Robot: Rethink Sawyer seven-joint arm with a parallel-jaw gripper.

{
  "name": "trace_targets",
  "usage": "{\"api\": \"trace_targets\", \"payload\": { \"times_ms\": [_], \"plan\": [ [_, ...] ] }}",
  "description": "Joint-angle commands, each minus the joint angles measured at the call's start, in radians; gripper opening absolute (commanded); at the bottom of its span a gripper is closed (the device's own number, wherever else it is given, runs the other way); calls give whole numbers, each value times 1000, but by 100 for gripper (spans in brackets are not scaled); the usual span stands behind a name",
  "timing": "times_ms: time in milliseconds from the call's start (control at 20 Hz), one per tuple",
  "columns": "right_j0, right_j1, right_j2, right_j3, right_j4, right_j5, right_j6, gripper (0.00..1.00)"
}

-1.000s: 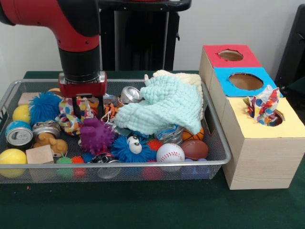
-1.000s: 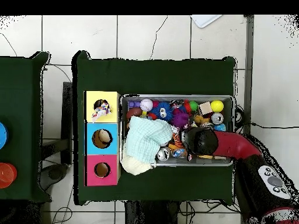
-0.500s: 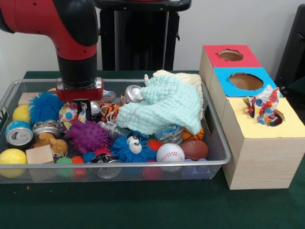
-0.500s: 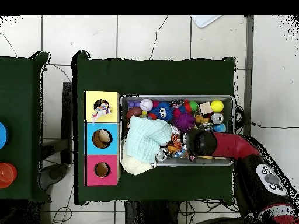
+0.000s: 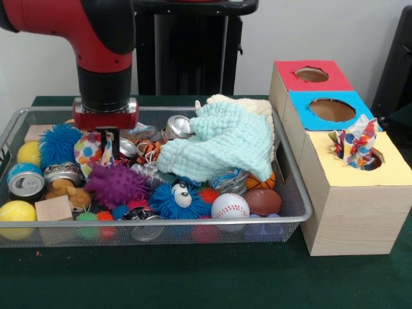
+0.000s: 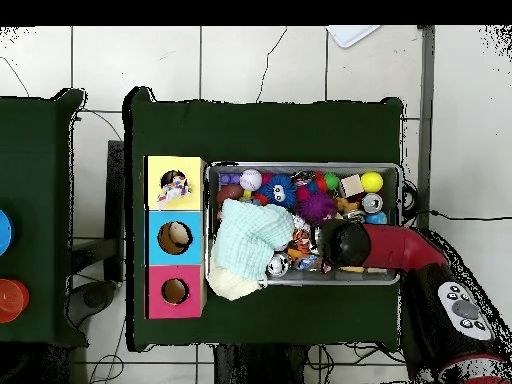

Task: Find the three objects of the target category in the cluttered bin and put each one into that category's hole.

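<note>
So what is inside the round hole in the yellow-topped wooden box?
A crumpled white cloth with multicolour polka dots sticks out of the hole in the yellow-topped box. Whatever lies deeper inside is hidden.

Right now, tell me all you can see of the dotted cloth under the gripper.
The dotted cloth is thin, soft white fabric with bright multicolour dots, bunched and lifted into a peak at the gripper, which looks shut on its top fold. It sits in the bin, toward its far side, between the blue spiky ball and a can, its lower edge on the purple spiky ball. From overhead the arm hides it.
</note>
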Motion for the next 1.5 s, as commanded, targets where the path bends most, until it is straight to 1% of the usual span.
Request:
{"api": "trace_targets", "payload": {
  "times_ms": [50,250,350,400,450,500,600,750,950,1050,1200,1300,1500],
  "plan": [
    [8,-178,-5,93,29,206,-38,0],
    [-2,-316,7,165,73,318,-76,0],
    [-1,-384,18,184,107,391,-88,0],
    [3,-398,27,177,123,426,-87,0],
    [-5,-415,42,189,143,426,-81,0],
    [-3,-401,56,177,158,426,-61,0],
    [-10,-383,84,196,193,367,-19,0],
    [8,-351,105,215,240,297,42,0],
    [51,-319,113,220,299,198,121,0],
    [91,-308,103,208,327,176,169,0],
    [142,-312,76,191,371,180,221,0],
    [178,-322,51,177,387,196,248,0],
    [244,-335,1,123,427,275,284,0]
  ]
}}
